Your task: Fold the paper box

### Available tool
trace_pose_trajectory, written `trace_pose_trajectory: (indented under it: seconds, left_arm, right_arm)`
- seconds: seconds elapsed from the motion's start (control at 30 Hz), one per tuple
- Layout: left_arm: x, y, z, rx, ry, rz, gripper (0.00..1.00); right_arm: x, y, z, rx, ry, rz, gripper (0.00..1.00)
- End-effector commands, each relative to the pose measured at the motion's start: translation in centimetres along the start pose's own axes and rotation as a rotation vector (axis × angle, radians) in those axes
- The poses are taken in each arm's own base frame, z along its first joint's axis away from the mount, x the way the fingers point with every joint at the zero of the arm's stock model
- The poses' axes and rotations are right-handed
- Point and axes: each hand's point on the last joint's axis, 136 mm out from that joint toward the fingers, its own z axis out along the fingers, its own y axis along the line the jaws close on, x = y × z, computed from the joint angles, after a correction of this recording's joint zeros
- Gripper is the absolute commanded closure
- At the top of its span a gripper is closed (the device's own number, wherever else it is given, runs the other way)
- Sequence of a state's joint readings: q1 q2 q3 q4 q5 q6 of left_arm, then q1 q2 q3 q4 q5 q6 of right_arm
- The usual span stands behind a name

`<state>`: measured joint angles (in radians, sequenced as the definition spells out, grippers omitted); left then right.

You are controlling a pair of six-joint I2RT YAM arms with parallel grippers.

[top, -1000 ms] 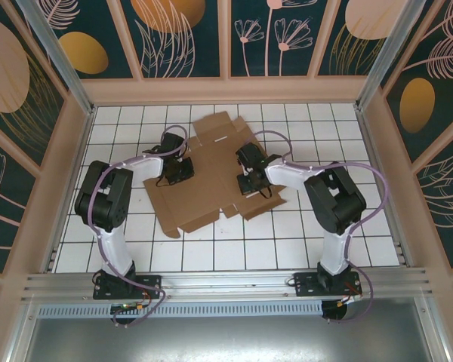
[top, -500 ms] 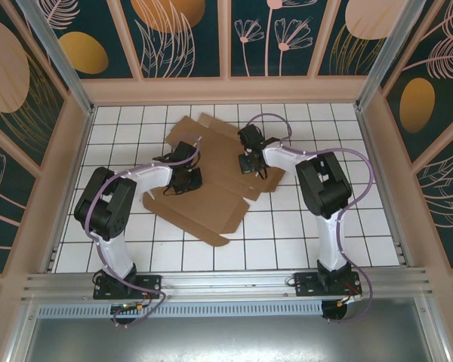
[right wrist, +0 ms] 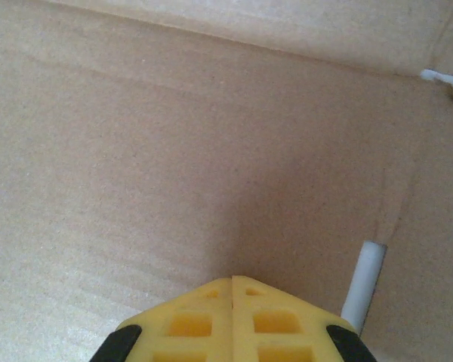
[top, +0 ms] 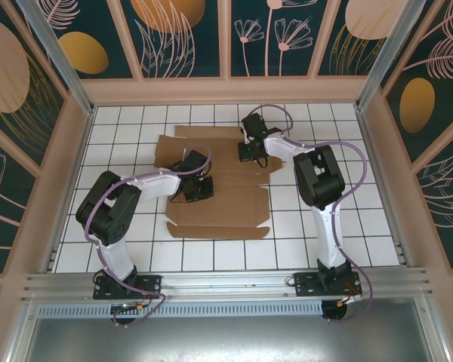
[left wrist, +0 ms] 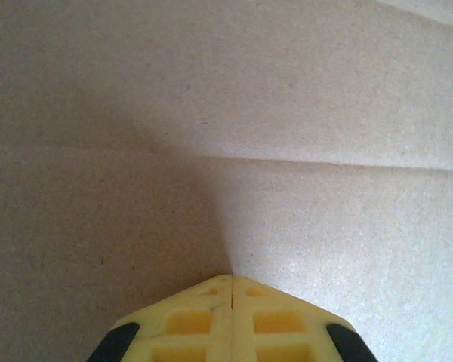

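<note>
The box point(top: 219, 215) is seen as a flat creased sheet at the centre of the frame, spread on the table point(top: 347, 226), its long lower edge lined up with the bottom of the picture. The left gripper point(top: 190, 190) is set on the sheet's middle left, the right gripper point(top: 251, 153) on its upper right. In both wrist views the yellow fingers point(left wrist: 196, 320) are pressed together with nothing between them, and only the tips are laid against cardboard.

The risk now: nothing is pinched, so the sheet is governed by friction alone. If the two tips are pushed unevenly, it can be spun or slid across the table instead of being bent at a crease. Beside the right tips a small slot point(right wrist: 362, 286) is open. A finger could be snagged there and the panel buckled off its score line. No flap is raised yet, so folding is judged barely begun.

Against the frame a second ago, the sheet was skewed, with a corner aimed at the lower left, and it has been turned square. The left gripper has been carried rightward and lower, the right gripper up toward the frame's top.
</note>
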<state>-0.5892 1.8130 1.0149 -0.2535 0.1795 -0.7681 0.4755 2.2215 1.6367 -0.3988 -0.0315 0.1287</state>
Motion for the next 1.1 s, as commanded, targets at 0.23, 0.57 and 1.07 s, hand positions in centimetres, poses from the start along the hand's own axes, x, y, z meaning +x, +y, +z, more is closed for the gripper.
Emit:
trace_pose_trajectory:
  seconds: [0.23, 0.57, 1.07]
  left_arm:
    - [-0.4, 0.1, -1.9, -0.041, -0.041, 0.024, 1.0]
    - [-10.1, -12.6, -8.6, 0.278, -0.235, 0.175, 0.7]
    - [-17.3, -10.1, 5.2, 0.198, -0.085, 0.017, 1.0]
  right_arm:
    - [3.0, -1.3, -0.2, 0.022, 0.085, 0.013, 0.97]
    - [-3.7, -1.3, -10.3, -0.179, -0.204, 0.134, 0.8]
    - [-3.7, -10.2, -10.7, -0.209, -0.302, 0.389, 0.46]
